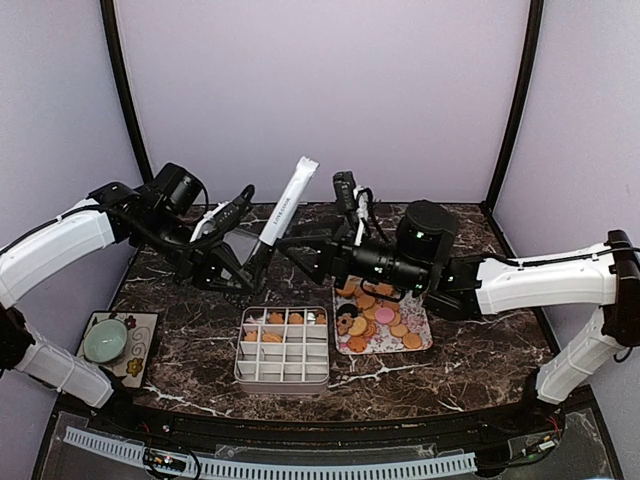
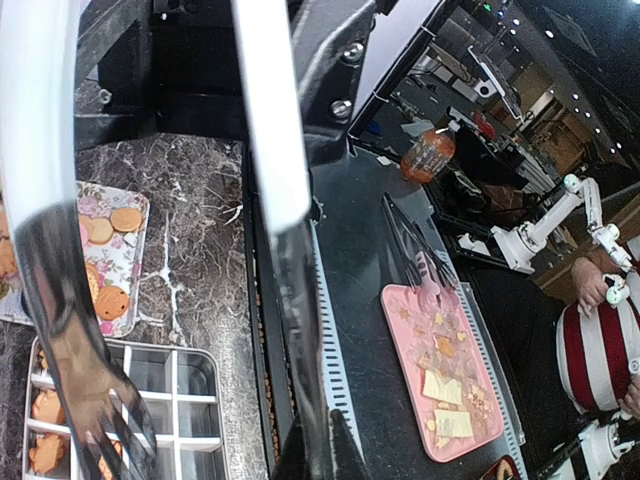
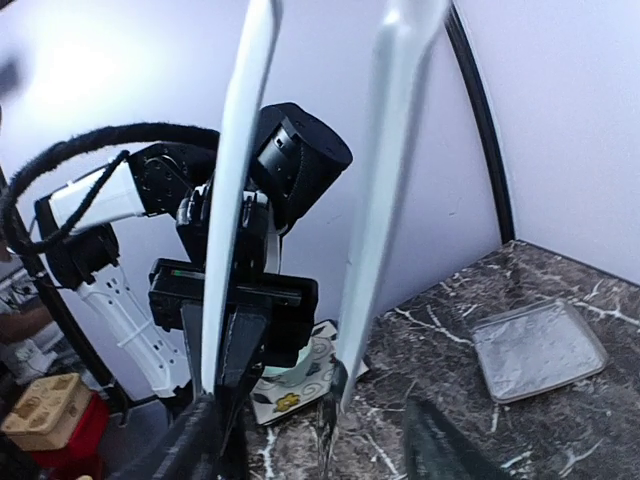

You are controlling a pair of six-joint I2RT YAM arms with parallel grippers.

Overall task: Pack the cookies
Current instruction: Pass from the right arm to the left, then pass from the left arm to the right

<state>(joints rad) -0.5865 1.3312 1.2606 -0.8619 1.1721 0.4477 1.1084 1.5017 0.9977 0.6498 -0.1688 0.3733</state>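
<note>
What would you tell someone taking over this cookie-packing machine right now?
The left gripper is shut on the long white tongs with dark see-through plastic ends, held tilted above the dark marble table. The right gripper is open beside them, gripping nothing.
Most small, round golden-orange cookies lie on the flower-patterned tray; a few sit in the far compartments of the grey divided box.
Done: far compartments partly filled.
Still to do: the nearer rows.
</note>
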